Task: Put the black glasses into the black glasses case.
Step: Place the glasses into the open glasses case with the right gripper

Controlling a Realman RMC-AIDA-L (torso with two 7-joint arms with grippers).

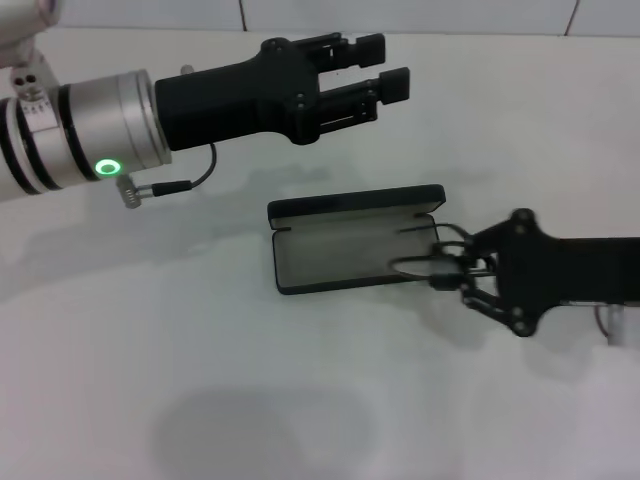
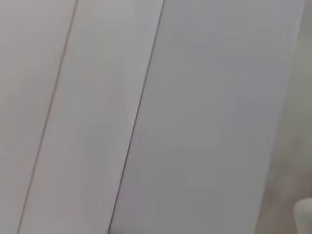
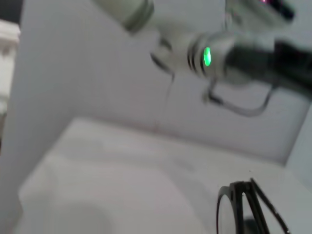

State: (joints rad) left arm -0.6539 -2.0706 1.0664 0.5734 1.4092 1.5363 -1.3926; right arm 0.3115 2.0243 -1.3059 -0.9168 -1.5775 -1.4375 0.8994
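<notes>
The case [image 1: 350,245] lies open on the white worktop [image 1: 200,380], its lid raised along the far side and the grey lining bare, so the placing is under way but not finished. The right tool [image 1: 450,272] reaches in from the right, closed on the glasses [image 1: 425,262], which hang at the case's right end, one oval lens just over the lining. Thin black rims and slim arms show. The left tool [image 1: 375,68] hovers open, farther off.
</notes>
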